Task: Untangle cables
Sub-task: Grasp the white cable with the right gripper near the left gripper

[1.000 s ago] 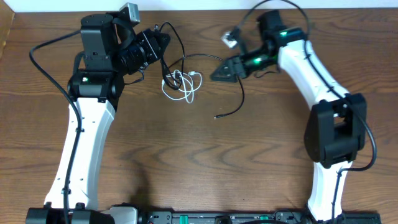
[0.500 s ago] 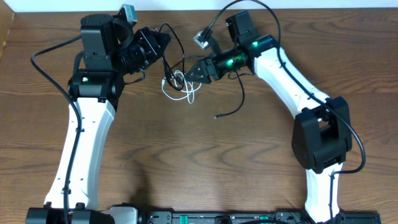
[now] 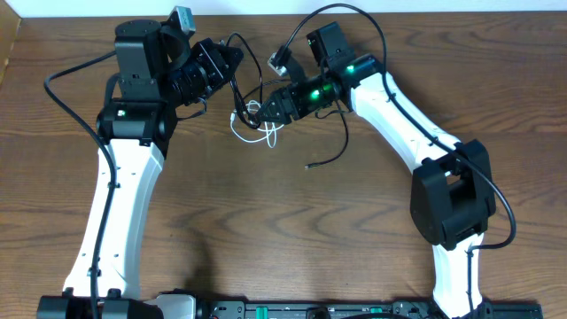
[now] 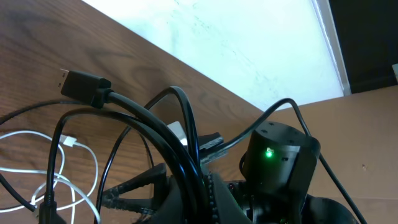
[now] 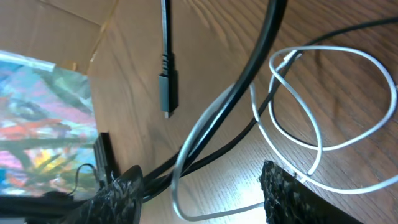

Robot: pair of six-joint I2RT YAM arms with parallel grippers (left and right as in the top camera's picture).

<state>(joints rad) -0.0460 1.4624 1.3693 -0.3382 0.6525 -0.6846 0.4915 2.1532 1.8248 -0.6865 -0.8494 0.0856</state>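
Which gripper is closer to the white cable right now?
Right. The right gripper sits over the white cable, jaws straddling its loops; the left gripper holds a black cable farther off.

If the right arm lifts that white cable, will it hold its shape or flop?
Probably flops: the white cable lies in thin loose loops. Likely light, being so thin. It may drag the black cables crossing it.

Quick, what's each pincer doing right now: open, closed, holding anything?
Left pincer: closed on a black cable.
Right pincer: open, straddling the white cable, gripping nothing.
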